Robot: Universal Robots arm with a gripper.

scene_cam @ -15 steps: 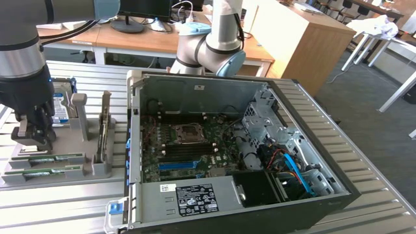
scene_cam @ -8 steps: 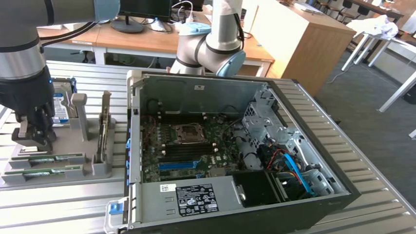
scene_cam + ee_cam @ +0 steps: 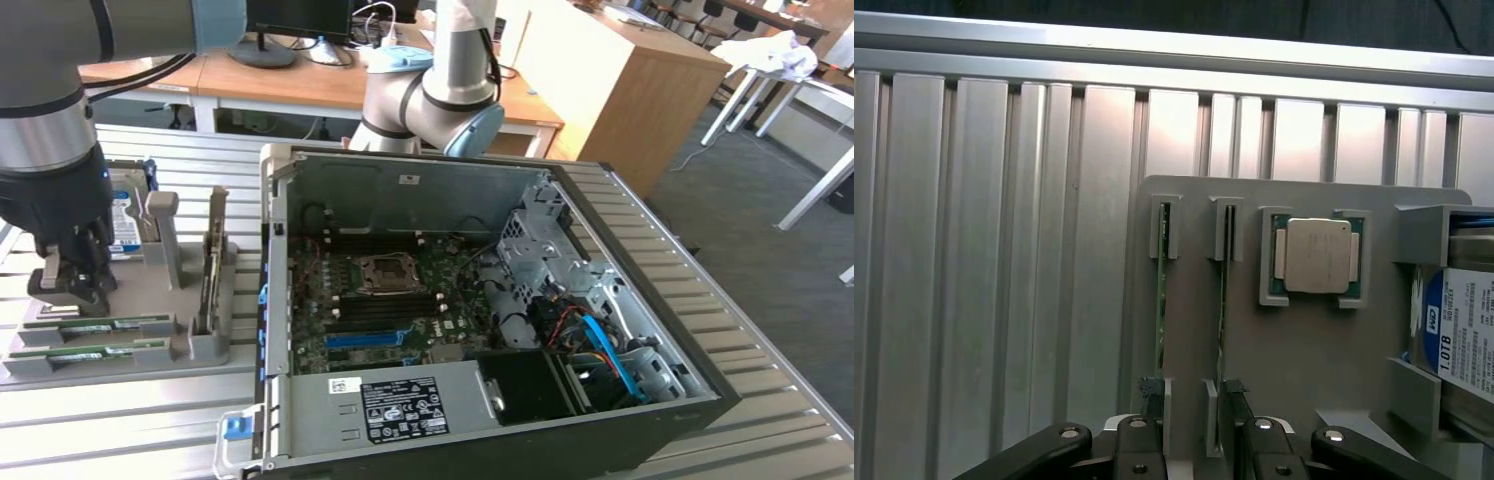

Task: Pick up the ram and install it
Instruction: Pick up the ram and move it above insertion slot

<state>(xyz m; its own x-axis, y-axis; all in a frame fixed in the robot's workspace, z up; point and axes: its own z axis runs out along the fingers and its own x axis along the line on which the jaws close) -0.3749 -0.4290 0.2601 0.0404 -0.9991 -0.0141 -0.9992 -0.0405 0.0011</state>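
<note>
Two green ram sticks stand on edge in slots of a grey holder [image 3: 200,345], one farther back [image 3: 104,325] and one nearer the front [image 3: 87,353]. In the wrist view they run as thin lines, ram stick [image 3: 1162,290] and ram stick [image 3: 1223,290]. My gripper [image 3: 64,285] hangs just above the holder, toward the sticks' end on the exterior view's right. It is open, with nothing between its fingers. In the wrist view my gripper [image 3: 1191,425] has its dark fingertips [image 3: 1148,395] standing just outside both sticks.
An open computer case [image 3: 274,200] lies to the exterior view's right of the holder, its motherboard [image 3: 387,300] exposed. The holder also carries a square silver processor chip [image 3: 1316,256] and a hard drive [image 3: 1466,335]. Another robot arm [image 3: 441,95] stands behind the case.
</note>
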